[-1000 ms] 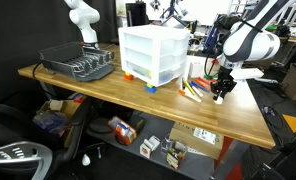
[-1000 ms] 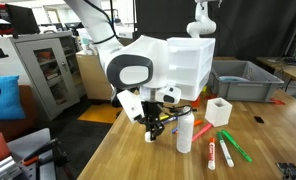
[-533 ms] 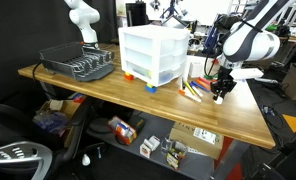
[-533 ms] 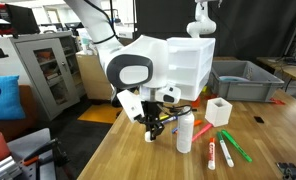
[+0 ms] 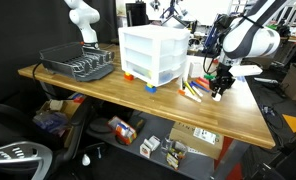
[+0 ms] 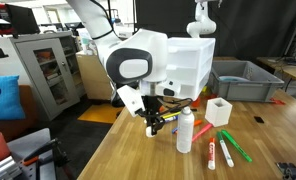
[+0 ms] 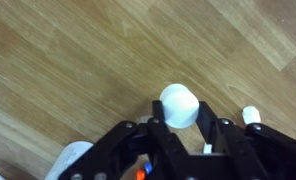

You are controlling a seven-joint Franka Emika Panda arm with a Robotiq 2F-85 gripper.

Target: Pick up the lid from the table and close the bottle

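Lid held, bottle alongside
The gripper [image 6: 155, 124] is clamped on the lid [image 7: 178, 104] above the counter [image 6: 138, 158]; the upright bottle [image 6: 185, 133] stands just beside it at 3 o'clock in an exterior view.

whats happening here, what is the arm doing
A robot arm is partway through capping a bottle. Its gripper is shut on the lid, a small white round cap that the wrist view shows pinched between the fingers above the wooden table. The bottle, slim and white, stands upright right next to the gripper, and the lid is not on it yet. A few coloured markers lie on the table past the bottle, untouched.
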